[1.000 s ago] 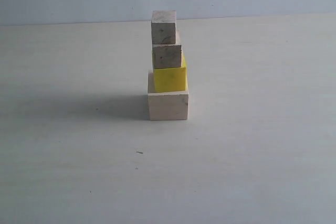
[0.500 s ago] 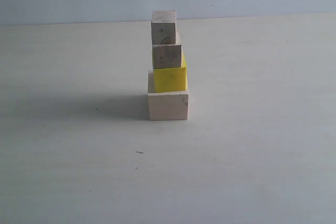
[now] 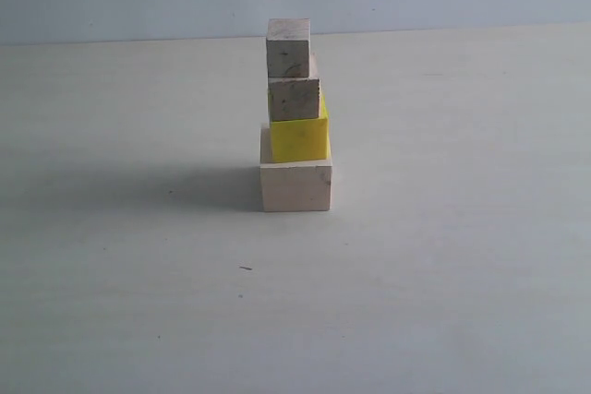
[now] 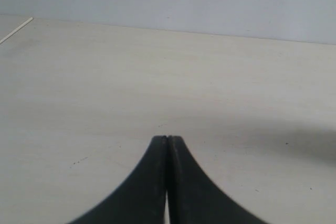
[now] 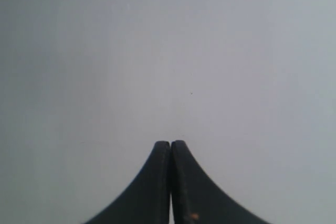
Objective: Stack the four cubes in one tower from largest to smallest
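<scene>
Presently, tower (image 3: 295,117) upright on table (image 3: 462,274), large pale cube (image 3: 295,187) at base; left gripper (image 4: 167,139), right gripper (image 5: 171,143): jaws pressed together.

The pale table (image 3: 443,256) carries the large pale wood cube (image 3: 295,186) near its middle, sitting flat on the surface. A tiny dark speck (image 3: 246,268) lies at seven o'clock from it.
</scene>
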